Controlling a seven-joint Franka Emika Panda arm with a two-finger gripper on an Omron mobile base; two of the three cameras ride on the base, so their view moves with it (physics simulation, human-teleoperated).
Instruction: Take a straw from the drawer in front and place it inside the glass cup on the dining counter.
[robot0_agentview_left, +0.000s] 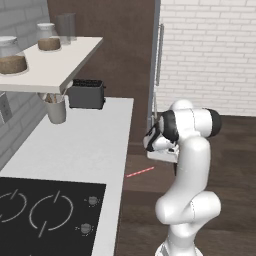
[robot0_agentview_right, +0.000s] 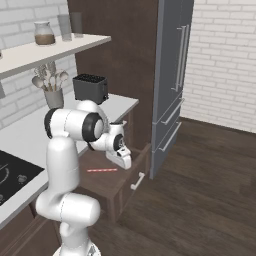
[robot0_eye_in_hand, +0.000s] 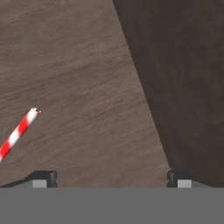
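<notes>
My gripper (robot0_eye_in_hand: 112, 178) hangs over the pulled-out drawer (robot0_agentview_right: 131, 176), fingers spread wide apart and holding nothing. The straw (robot0_eye_in_hand: 16, 133), striped red and white, lies flat on the drawer floor to the left of my fingertips, not touching them. Nothing I can see carries readable writing, not even the black toaster (robot0_agentview_right: 91, 87) on the far counter (robot0_agentview_left: 85, 142)

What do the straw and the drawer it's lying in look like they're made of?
The straw looks like paper or matte plastic: red and white candy stripes, no gloss, so which one stays open. The drawer looks like dark brown wood with a matte finish: fine grain lines run across its floor in the hand view. Its handle looks like pale brushed metal.
</notes>
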